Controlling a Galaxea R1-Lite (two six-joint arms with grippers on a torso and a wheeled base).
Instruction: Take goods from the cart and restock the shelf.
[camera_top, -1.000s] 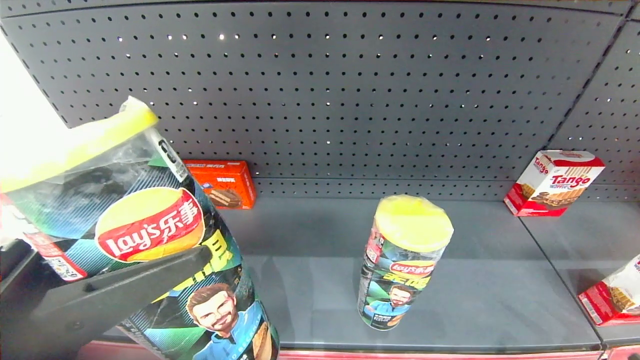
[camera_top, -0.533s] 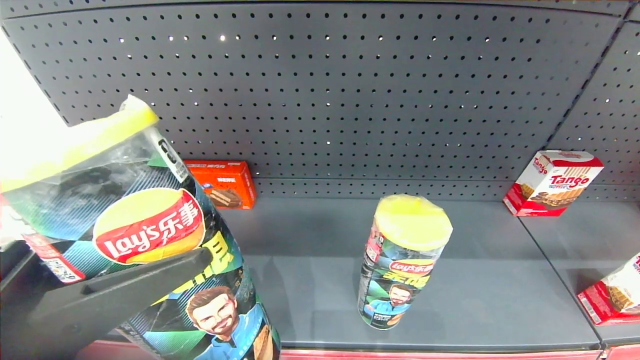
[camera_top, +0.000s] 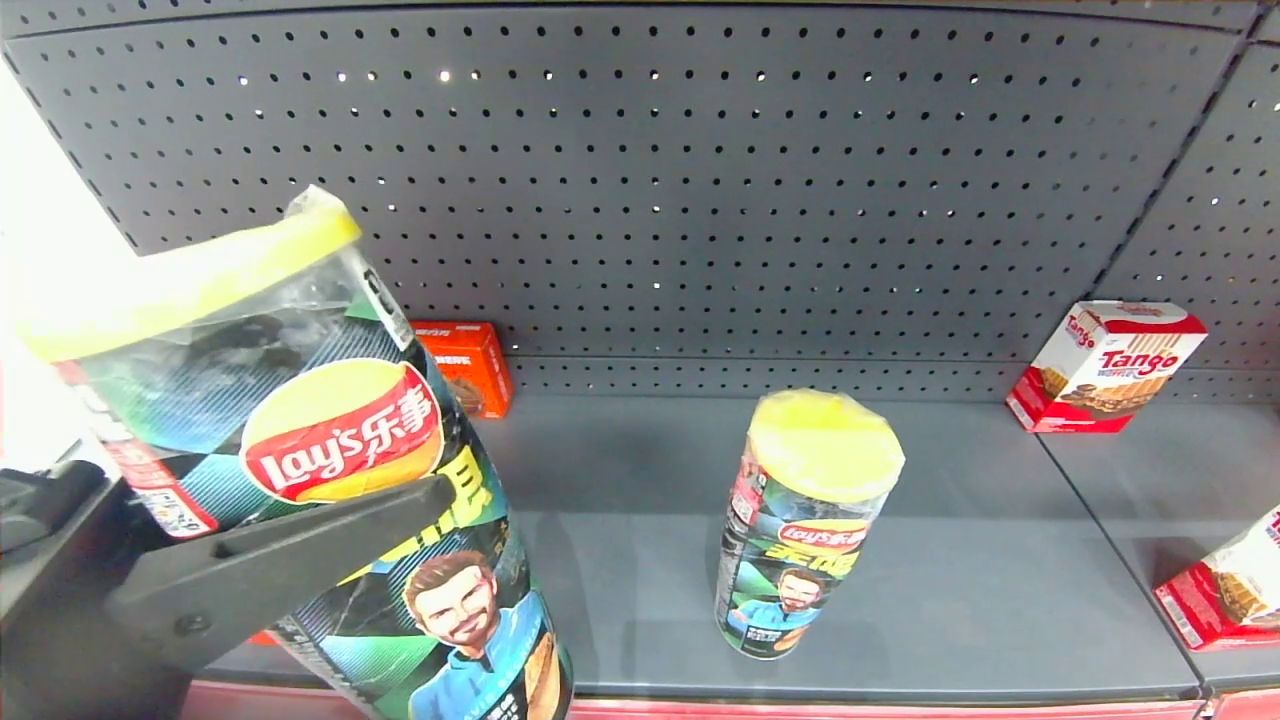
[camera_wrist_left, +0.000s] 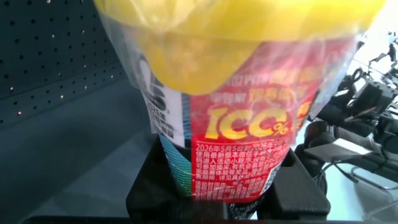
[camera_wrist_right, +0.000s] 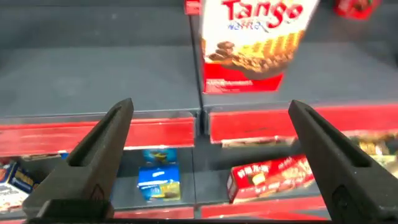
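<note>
Chips can (camera_top: 330, 450) is pinched in the left hand (camera_wrist_left: 227, 196) over the front left edge of the shelf (camera_top: 950, 590), likely to stand it near another can (camera_top: 805, 520). Right hand (camera_wrist_right: 211, 112) is spread wide and empty.

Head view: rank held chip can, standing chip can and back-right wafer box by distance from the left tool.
1. Held chip can: gripped in the left tool, far left.
2. Standing chip can: centre, upright.
3. Wafer box: back right, farthest.
</note>
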